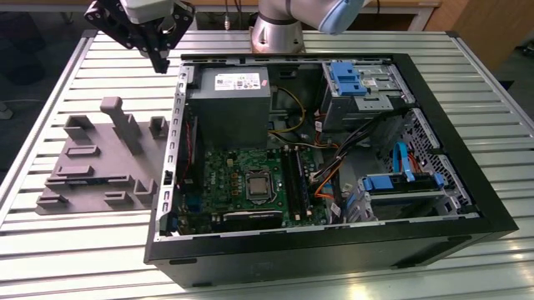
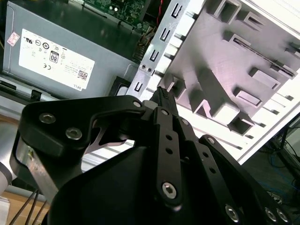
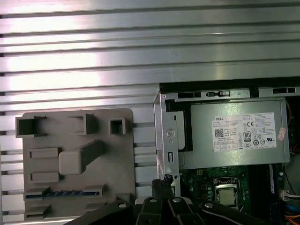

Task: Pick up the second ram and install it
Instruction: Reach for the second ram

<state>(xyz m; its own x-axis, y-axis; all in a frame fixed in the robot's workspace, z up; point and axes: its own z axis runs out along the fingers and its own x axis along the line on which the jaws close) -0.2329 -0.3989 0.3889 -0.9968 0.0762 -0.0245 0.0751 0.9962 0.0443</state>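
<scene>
The gripper (image 1: 159,61) hangs over the tabletop (image 1: 84,250), between the grey holder (image 1: 109,150) and the open computer case (image 1: 334,256). Its fingers (image 2: 165,101) are pressed together, holding nothing. The second ram (image 3: 63,193) lies in a holder slot.

Second ram (image 3: 63,193): long, thin, dark blue-green strip. It sits lengthwise in a slot of the grey holder (image 3: 126,154), between two raised end blocks near one holder edge. Untouched, lying level.
</scene>
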